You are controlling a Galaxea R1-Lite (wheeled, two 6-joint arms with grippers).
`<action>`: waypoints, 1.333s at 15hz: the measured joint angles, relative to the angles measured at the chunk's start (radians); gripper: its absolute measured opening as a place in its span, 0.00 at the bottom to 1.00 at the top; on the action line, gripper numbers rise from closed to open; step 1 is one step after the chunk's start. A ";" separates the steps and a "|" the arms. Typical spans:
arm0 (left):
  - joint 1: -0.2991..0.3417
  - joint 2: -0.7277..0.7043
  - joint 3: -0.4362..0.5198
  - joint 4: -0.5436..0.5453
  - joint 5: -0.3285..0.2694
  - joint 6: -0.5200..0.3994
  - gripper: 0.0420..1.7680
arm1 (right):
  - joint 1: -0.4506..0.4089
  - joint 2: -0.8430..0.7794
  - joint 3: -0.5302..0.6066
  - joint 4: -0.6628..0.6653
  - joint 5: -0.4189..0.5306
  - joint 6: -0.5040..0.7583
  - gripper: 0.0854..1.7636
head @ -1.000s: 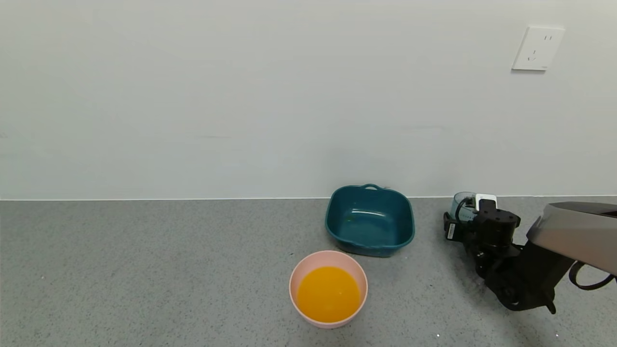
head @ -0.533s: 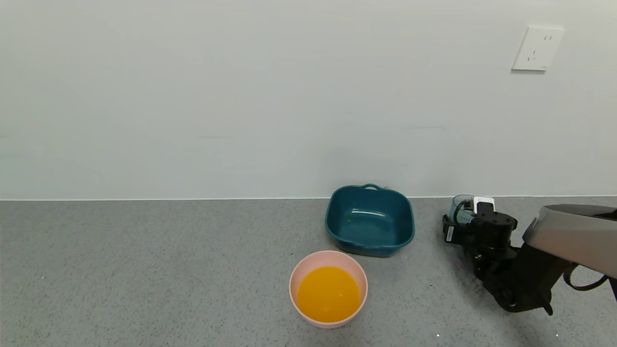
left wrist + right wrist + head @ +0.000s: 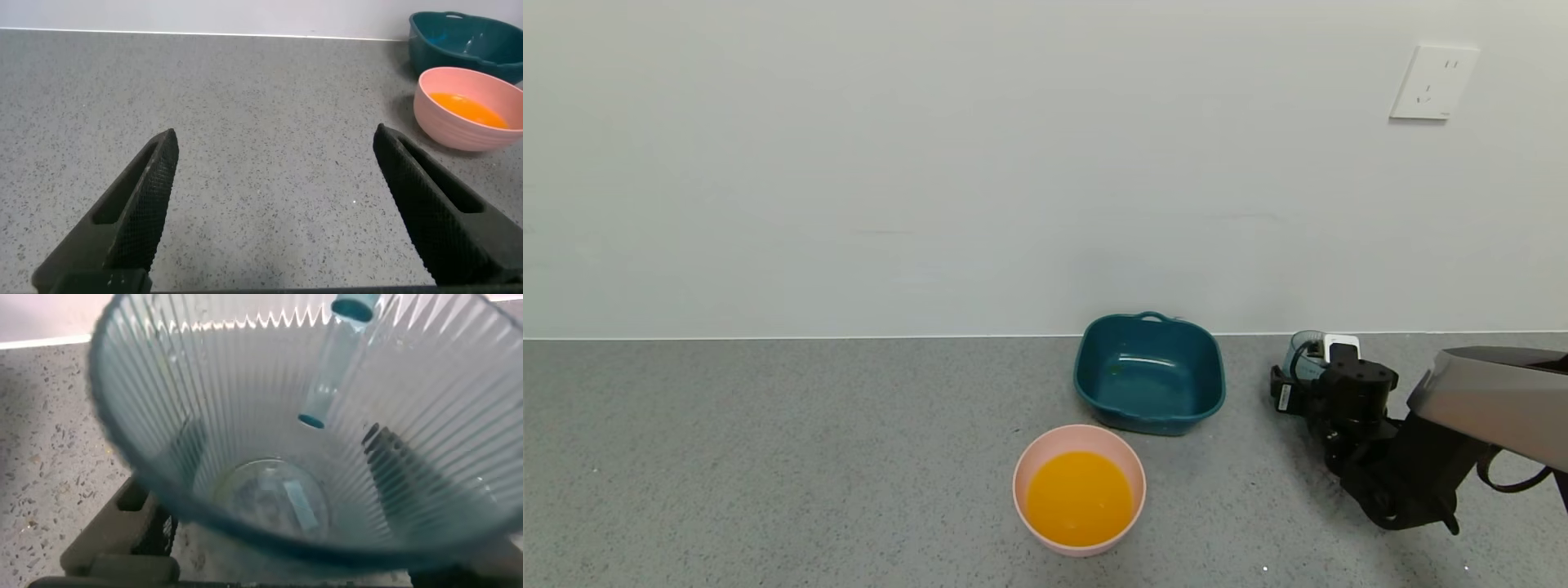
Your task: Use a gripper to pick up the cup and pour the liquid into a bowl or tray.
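Right gripper (image 3: 1308,377) at desk's far right edge, jaws opening around cup (image 3: 1304,353); cup upright, empty. Liquid (image 3: 1079,496) in pink bowl (image 3: 1023,469), near-centre, leftward. Left gripper (image 3: 274,208) spread, idle.

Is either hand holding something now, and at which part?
The right hand has let go of the empty cup, its open fingers still around it. The left hand is open, holding nothing.

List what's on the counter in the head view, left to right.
pink bowl holding the orange liquid → teal basin → cup, empty, with the right gripper around it. The wall socket sits farther right, up on the wall.
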 joint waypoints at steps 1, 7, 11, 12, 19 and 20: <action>0.000 0.000 0.000 0.000 0.000 0.000 0.97 | 0.000 -0.001 0.001 0.000 0.000 0.000 0.87; 0.000 0.000 0.000 0.000 0.000 0.000 0.97 | 0.006 -0.071 0.063 0.006 0.004 0.001 0.92; 0.000 0.000 0.000 0.000 0.000 0.000 0.97 | 0.021 -0.194 0.156 0.058 0.006 0.001 0.94; 0.000 0.000 0.000 0.000 0.000 0.000 0.97 | 0.025 -0.234 0.175 0.087 0.007 0.002 0.94; 0.000 0.000 0.000 0.000 0.000 0.000 0.97 | 0.074 -0.694 0.265 0.530 0.036 0.007 0.96; 0.000 0.000 0.000 0.000 0.000 0.000 0.97 | 0.085 -0.762 0.269 0.607 0.050 0.007 0.96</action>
